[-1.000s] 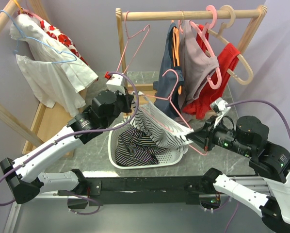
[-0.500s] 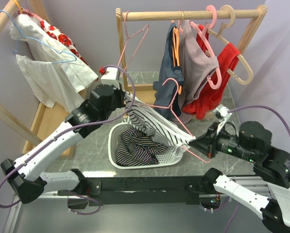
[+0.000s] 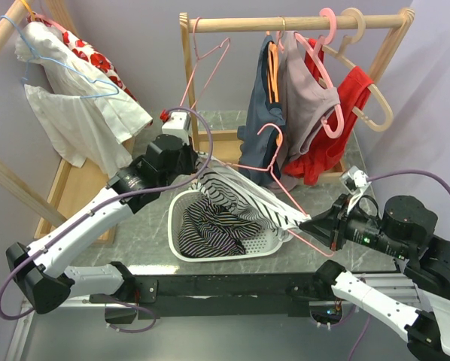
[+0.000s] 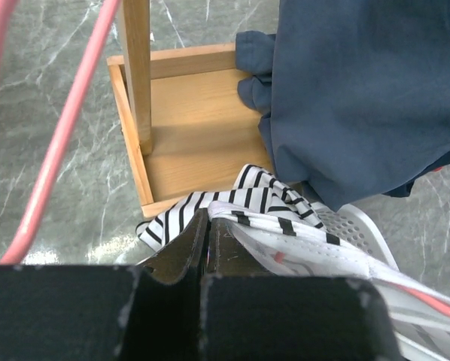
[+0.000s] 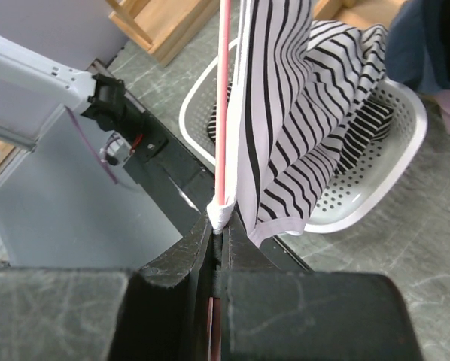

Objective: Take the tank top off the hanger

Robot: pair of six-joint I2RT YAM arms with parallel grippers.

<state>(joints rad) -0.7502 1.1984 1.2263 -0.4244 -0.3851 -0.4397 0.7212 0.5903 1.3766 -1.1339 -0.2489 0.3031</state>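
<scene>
- Striped tank top [image 3: 247,197] stretched between both pincers, over the basket [image 3: 171,226].
- My left pincer [image 4: 208,229] is clamped on its edge.
- My right pincer [image 5: 219,226] is clamped on its white fabric at the pink hanger's arm.

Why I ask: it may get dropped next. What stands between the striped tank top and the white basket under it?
Nothing visible does. The tank top is stretched just over the basket, yet the pink hanger is threaded through it.
</scene>
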